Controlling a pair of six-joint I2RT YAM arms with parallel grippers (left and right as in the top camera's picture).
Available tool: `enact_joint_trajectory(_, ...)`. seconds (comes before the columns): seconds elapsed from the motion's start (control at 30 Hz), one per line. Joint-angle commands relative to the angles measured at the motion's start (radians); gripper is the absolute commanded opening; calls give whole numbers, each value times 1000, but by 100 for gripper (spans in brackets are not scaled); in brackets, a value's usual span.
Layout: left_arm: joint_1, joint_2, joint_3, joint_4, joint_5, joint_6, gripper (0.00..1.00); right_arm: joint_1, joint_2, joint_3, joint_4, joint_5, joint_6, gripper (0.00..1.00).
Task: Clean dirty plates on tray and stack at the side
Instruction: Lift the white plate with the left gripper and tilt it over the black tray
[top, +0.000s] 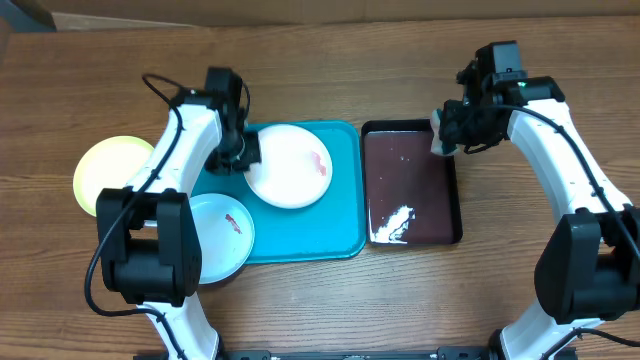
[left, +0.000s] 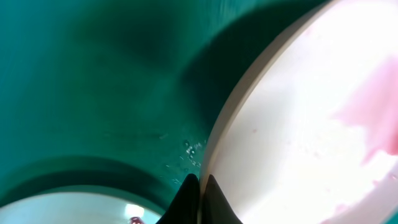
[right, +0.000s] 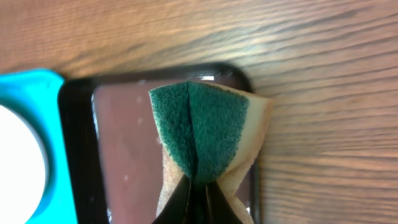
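Right now the left gripper (left: 200, 180) is pinched shut on the rim of the smeared white plate (top: 292, 167), which is being lifted off the turquoise tray (top: 345, 205) beside the light blue plate (top: 222, 232). The right gripper (right: 198, 182) squeezes a folded green-faced sponge (right: 208, 127) above the black tray (top: 400, 165).

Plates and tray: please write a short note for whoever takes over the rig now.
Left tool shut on the rim of the white plate, lifting it off the turquoise tray.
Right tool shut on a sponge above a corner of the black tray.
Yellow-green plate lies on the table left of the tray, no smear seen: likely done.
White plate and light blue plate show red smears: clean and stack both.
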Motion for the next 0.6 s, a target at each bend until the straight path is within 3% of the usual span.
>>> enact_joint_trajectory(0.0, -7, 2, 136, -45, -53, 1, 4, -48, -1, -2, 29, 21, 38, 4)
enact_joint_trajectory(0.33, -77, 0, 363, -149, -58, -18, 4, -193, -1, -2, 52, 18, 89, 4)
enact_joint_trajectory(0.57, -246, 0, 416, -144, -231, -64, 4, -257, -1, -2, 35, -17, 89, 4)
